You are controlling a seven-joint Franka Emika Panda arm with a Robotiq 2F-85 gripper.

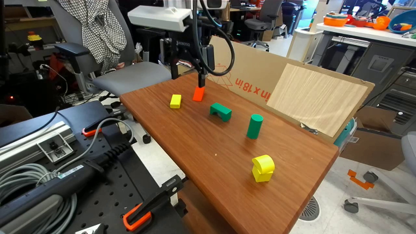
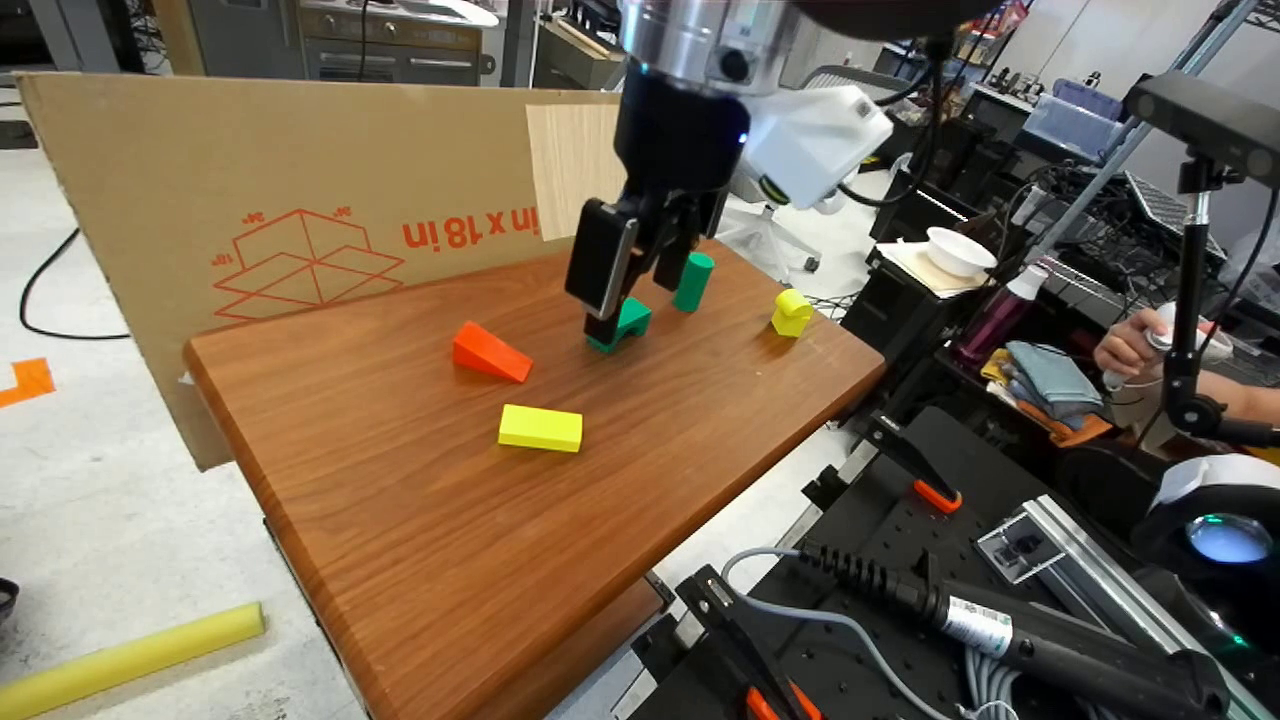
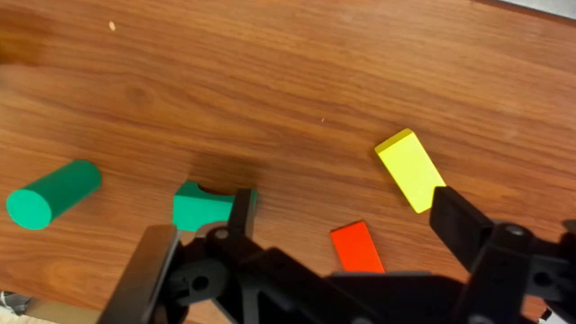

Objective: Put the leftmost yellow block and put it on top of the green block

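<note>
The leftmost yellow block (image 1: 175, 101) is plain and lies flat on the wooden table in both exterior views (image 2: 540, 428). It also shows in the wrist view (image 3: 411, 171), where a fingertip covers one corner. The green block (image 1: 221, 111) is low and wide with an arched cutout, and stands on the table. My gripper partly hides it in an exterior view (image 2: 630, 322) and in the wrist view (image 3: 202, 209). My gripper (image 1: 188, 78) is open and empty above the table, with its fingers wide apart in the wrist view (image 3: 344, 198).
An orange-red wedge (image 1: 198, 94) lies near the yellow block. A green cylinder (image 1: 254, 126) stands beyond the green block. A chunkier yellow piece (image 1: 263, 169) with a rounded top stands toward the far end. A cardboard panel (image 2: 320, 180) rises along one table edge.
</note>
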